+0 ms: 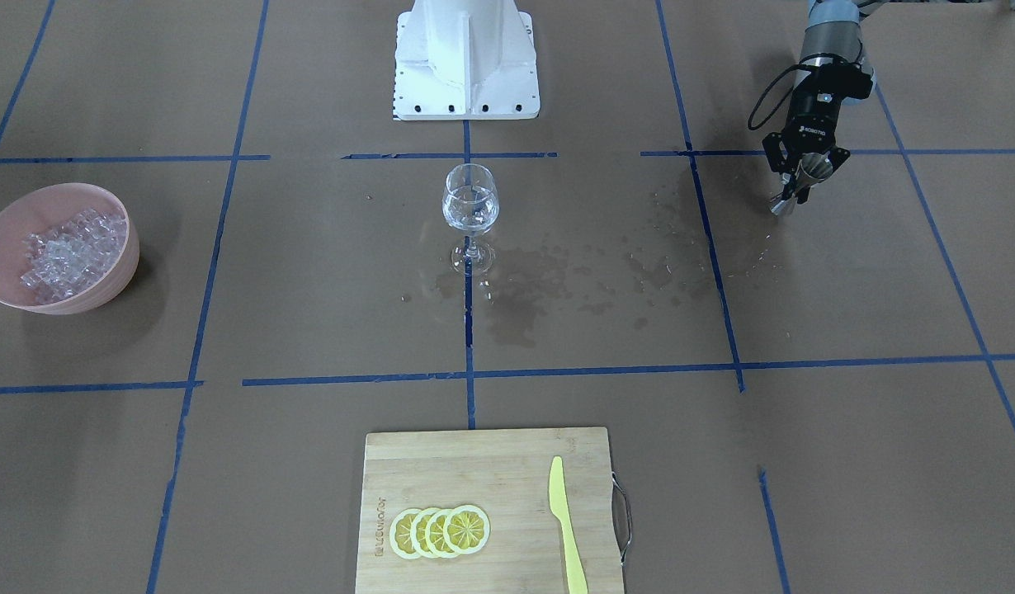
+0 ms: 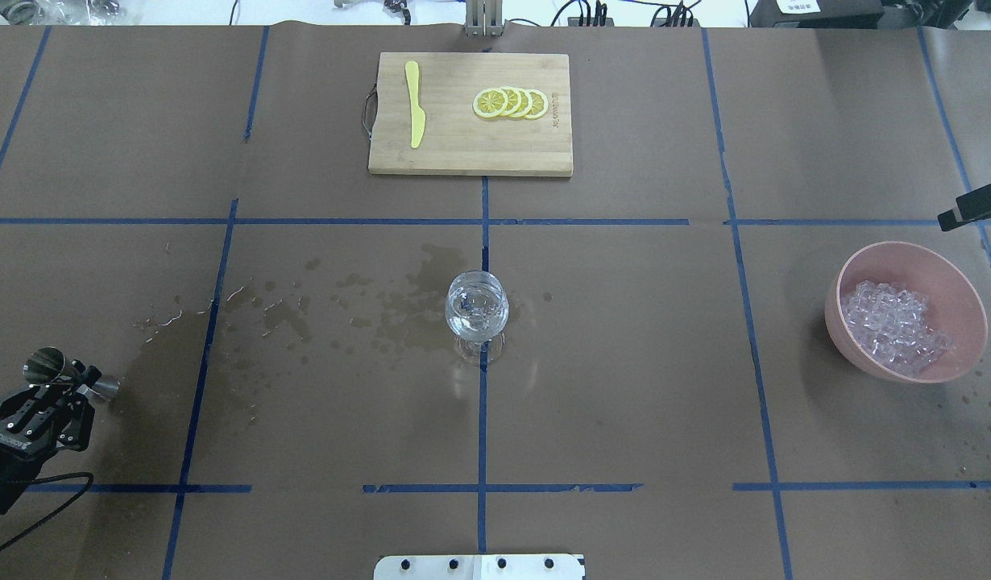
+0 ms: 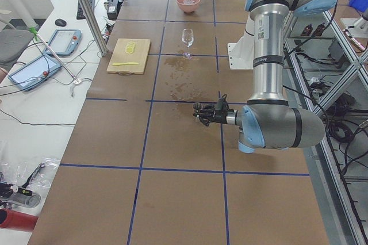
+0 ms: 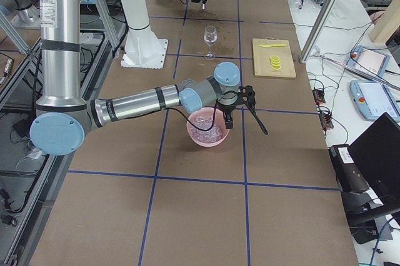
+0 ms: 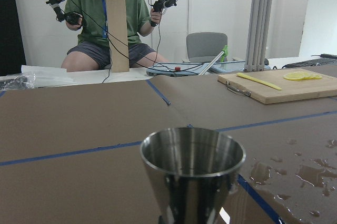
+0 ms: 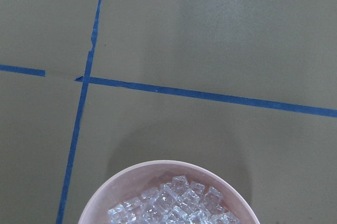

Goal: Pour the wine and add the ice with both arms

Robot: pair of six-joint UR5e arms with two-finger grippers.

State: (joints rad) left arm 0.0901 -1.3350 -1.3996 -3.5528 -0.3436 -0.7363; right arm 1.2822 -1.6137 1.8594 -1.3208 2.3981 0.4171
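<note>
Two hazards stand out, both centred on the wine glass (image 1: 471, 206), which stands alone mid-worktop (image 1: 804, 412) with a little wine (image 2: 477, 310) in its bowl. Dark wet stains (image 1: 524, 289) spread from its foot toward the robot's left, so the paper under it is damp. A tall stem on a small foot would probably tip at a light knock.

Well off to the glass's left, the left claw (image 2: 75, 380) is clamped around the waist of a steel jigger (image 5: 192, 166), held about upright. Whether any liquid remains in the jigger I cannot tell. If some does, a tilt on the way would add to the wet patch.

Well off to the glass's right, the ice (image 6: 174, 208) lies heaped in a pink bowl (image 1: 120, 272). The right claw (image 4: 240, 98) hovers beside that bowl with its jaws open and empty. The carry from there is long — slick cubes could slide off and skitter across the paper. Cubes dropped from too high could splash wine out or rock the glass, and two arms converging on one small rim risk a clash.
</note>
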